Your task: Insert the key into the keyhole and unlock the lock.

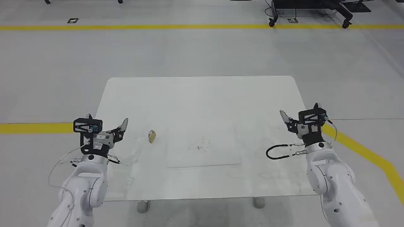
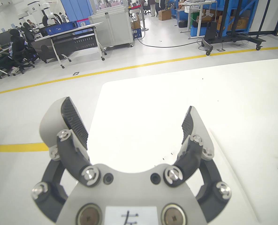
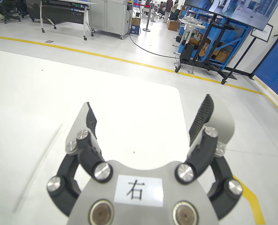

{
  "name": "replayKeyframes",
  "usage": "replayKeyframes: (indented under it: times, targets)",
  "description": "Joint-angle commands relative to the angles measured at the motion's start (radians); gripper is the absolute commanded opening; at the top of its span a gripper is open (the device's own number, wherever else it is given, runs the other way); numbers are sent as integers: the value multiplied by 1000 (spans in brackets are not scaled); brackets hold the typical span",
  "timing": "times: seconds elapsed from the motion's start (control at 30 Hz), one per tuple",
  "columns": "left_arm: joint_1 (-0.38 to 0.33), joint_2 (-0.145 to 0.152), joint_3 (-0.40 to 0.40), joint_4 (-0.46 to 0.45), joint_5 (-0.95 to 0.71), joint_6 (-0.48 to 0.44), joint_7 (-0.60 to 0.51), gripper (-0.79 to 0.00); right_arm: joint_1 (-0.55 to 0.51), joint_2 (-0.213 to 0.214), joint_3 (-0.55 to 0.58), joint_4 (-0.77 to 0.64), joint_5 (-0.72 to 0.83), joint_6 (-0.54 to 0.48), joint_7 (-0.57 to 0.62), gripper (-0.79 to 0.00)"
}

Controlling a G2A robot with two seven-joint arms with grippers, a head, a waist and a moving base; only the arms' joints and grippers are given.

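Both your left gripper (image 1: pixel 106 123) and right gripper (image 1: pixel 302 113) sit spread wide and empty at the table's (image 1: pixel 202 94) near sides, basically a ready pose, with the brass lock (image 1: pixel 152 136) near the left one.

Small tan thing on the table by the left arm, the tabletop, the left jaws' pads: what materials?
The small tan object: yellowish, possibly brass; too small to confirm.
The table: white, smooth, low gloss, faint scuffs; looks like laminate or plastic.
On the left gripper, the pads: black, finely ribbed, probably rubber, on pale shells with shiny metal screws.
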Motion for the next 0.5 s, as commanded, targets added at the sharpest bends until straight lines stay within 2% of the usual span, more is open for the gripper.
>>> replayKeyframes:
  times: [0.0,0.1,0.37,0.47]
  targets:
    - [0,0,0,0,0,0,0,0,3,-1,-9,-2,3,-13,3,0]
    - [0,0,0,0,0,0,0,0,30,-2,-56,1,-38,-57,47,0]
    - [0,0,0,0,0,0,0,0,117,-17,-270,27,-55,-236,185,0]
    - [0,0,0,0,0,0,0,0,149,-24,-332,30,-52,-263,226,0]
